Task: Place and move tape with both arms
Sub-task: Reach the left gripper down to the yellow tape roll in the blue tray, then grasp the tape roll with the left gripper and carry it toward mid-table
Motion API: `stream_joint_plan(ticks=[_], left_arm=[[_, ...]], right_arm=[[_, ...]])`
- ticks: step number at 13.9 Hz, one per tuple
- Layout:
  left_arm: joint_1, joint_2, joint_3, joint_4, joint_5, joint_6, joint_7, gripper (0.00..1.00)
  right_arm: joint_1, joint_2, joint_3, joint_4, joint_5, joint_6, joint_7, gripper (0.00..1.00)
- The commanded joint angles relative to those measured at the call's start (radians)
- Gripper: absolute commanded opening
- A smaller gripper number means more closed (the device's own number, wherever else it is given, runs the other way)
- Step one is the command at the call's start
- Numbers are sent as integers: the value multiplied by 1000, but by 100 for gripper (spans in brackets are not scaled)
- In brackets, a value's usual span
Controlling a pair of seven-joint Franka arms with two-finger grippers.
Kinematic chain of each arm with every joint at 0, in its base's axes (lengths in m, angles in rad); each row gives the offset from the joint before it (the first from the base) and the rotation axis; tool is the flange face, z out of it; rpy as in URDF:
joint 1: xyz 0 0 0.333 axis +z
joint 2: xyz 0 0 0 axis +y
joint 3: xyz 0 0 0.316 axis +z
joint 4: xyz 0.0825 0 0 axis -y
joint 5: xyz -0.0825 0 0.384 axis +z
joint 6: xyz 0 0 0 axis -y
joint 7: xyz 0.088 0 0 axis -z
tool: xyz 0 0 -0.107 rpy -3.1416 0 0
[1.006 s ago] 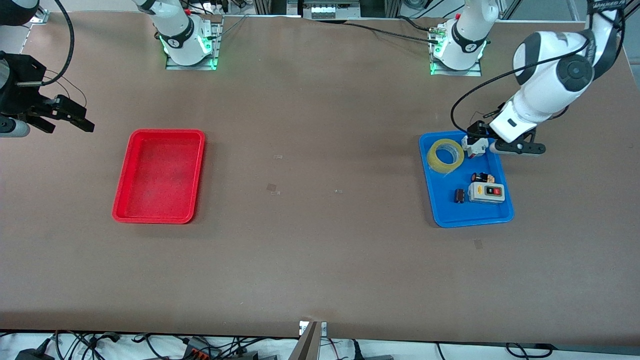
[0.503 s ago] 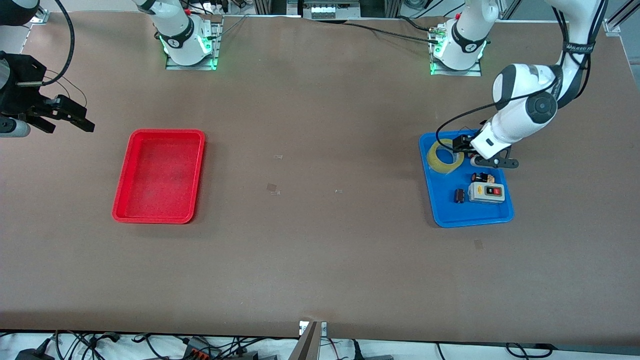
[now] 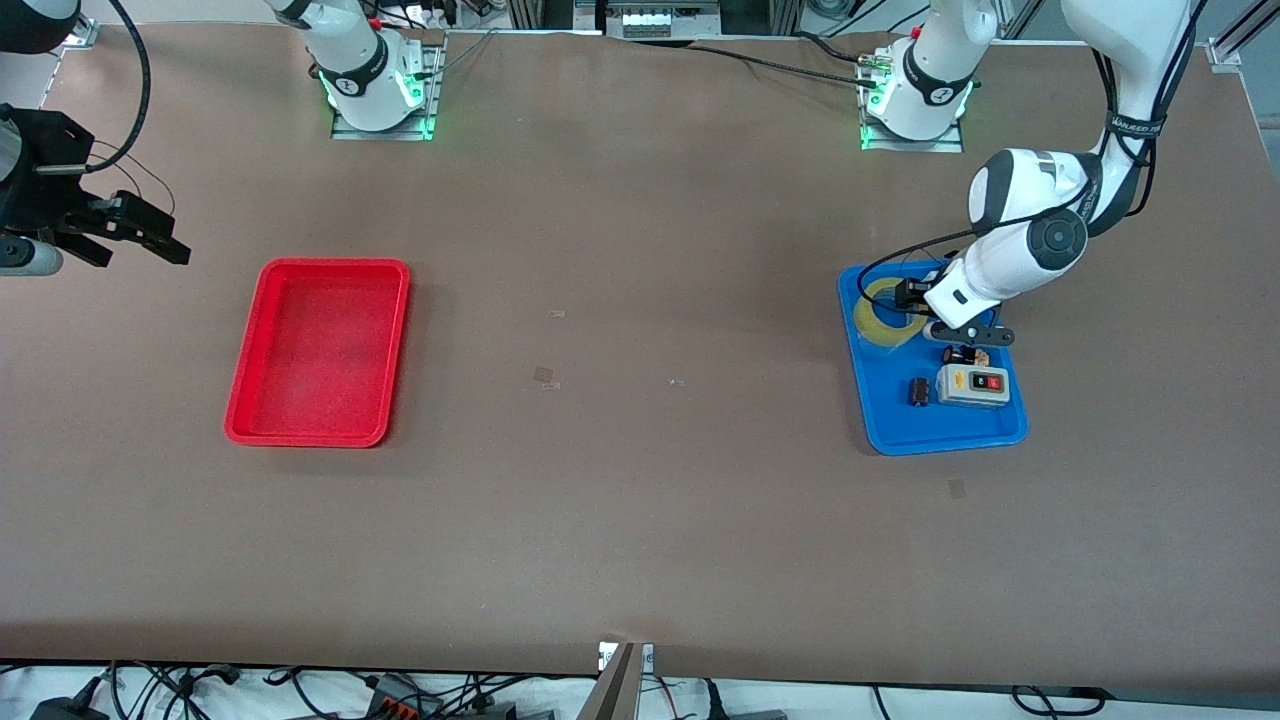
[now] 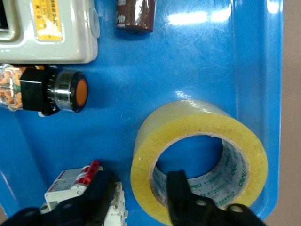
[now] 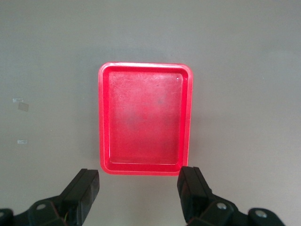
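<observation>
The tape [image 3: 876, 322] is a yellowish ring lying flat in the blue tray [image 3: 950, 428], at the tray's end farther from the front camera. My left gripper [image 3: 912, 300] is down on it. In the left wrist view the left gripper [image 4: 140, 190] straddles the tape's [image 4: 188, 117] wall: one finger [image 4: 178, 188] stands inside the hole, the other outside by a white breaker [image 4: 75, 186]. A small gap still shows on the outer side. My right gripper [image 3: 135, 245] waits open in the air past the red tray [image 3: 335, 264], at the right arm's end of the table.
The blue tray [image 4: 197, 56] also holds a grey switch box [image 3: 975, 385], a brown capacitor [image 3: 917, 391] and an orange-faced push button [image 4: 59, 92]. In the right wrist view the right gripper [image 5: 138, 188] hangs above bare table beside the red tray [image 5: 146, 66].
My left arm came down onto the tape, and its jaws have narrowed around the tape's wall. The right arm has not moved.
</observation>
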Motion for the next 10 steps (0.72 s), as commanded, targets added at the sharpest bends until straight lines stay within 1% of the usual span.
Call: stream_joint_plan(ticks=[1, 3, 5, 8, 10], left_arm=[[2, 0, -6, 24, 23, -32, -2, 0], [2, 0, -6, 65, 21, -103, 0, 0], [2, 0, -6, 138, 23, -205, 0, 0], [-17, 18, -8, 322, 23, -435, -17, 0], [-62, 50, -8, 427, 12, -528, -66, 0]], right_arm=[[1, -9, 1, -9, 8, -2, -16, 100], [1, -9, 1, -9, 8, -2, -16, 100], [1, -9, 2, -9, 8, -2, -16, 100], [1, -9, 1, -9, 8, -2, -16, 100], [2, -9, 2, -4, 6, 1, -16, 100]])
